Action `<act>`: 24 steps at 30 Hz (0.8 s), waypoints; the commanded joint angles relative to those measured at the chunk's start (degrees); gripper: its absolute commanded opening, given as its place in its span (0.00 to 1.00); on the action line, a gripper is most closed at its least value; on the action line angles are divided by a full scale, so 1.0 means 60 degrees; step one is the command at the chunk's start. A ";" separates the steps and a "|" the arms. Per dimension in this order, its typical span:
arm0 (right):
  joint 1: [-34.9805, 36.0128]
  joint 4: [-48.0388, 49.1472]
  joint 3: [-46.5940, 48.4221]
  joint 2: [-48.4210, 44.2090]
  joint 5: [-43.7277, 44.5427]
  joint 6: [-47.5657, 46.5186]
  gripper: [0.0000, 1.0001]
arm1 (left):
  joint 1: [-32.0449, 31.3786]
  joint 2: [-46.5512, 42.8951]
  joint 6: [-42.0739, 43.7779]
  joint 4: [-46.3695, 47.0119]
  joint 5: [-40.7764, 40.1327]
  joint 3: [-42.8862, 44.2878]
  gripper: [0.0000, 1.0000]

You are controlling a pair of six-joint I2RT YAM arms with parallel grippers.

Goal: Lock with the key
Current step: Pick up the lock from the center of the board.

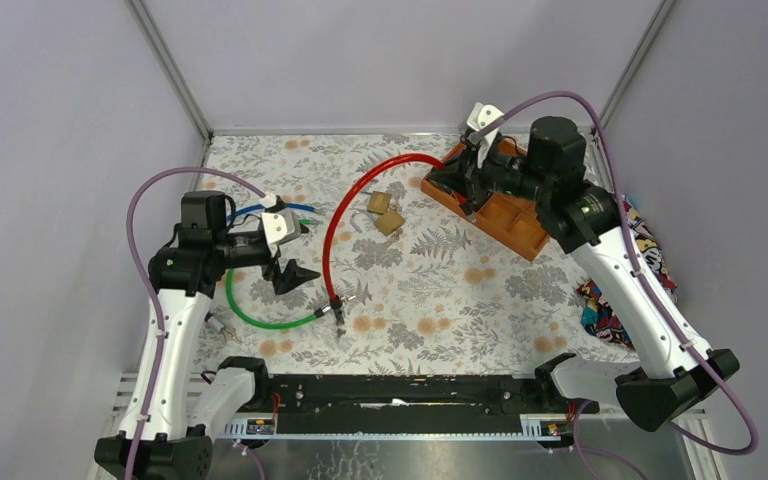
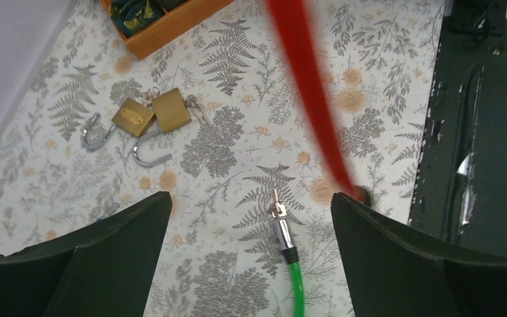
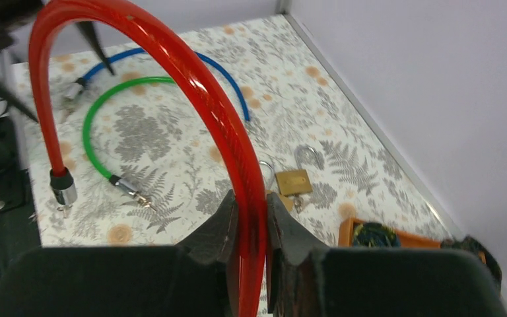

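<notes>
Two brass padlocks [image 1: 385,212] with open shackles lie on the floral table; they show in the left wrist view [image 2: 150,115] and the right wrist view [image 3: 294,182]. Small keys [image 2: 197,112] lie beside them. My right gripper [image 3: 249,208] is shut on a red cable [image 3: 191,92] that arches from the back right [image 1: 380,170] down to a metal end [image 1: 337,305] near the table's middle. My left gripper [image 2: 251,205] is open and empty above the green cable's metal tip [image 2: 280,228], left of centre in the top view [image 1: 288,268].
A green cable [image 1: 260,315] and a blue cable [image 1: 260,210] curve at the left. A wooden tray [image 1: 505,220] holding patterned cloth stands at the back right. More patterned cloth [image 1: 610,300] lies at the right edge. A black rail [image 1: 400,395] runs along the near edge.
</notes>
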 commanded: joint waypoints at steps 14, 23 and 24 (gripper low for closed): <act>-0.0172 0.0233 0.1512 0.0244 -0.2724 -0.0146 0.00 | -0.2479 -0.0495 0.2311 -0.2326 0.2317 -0.0475 0.99; -0.0172 0.0494 0.1540 0.0313 -0.2871 0.0065 0.00 | -0.2637 -0.1117 -0.3710 0.3890 0.1205 -0.2333 0.99; -0.0175 0.0510 0.1542 0.0324 -0.2888 0.0079 0.00 | -0.2643 -0.1209 -0.3759 0.4143 0.1237 -0.2553 0.99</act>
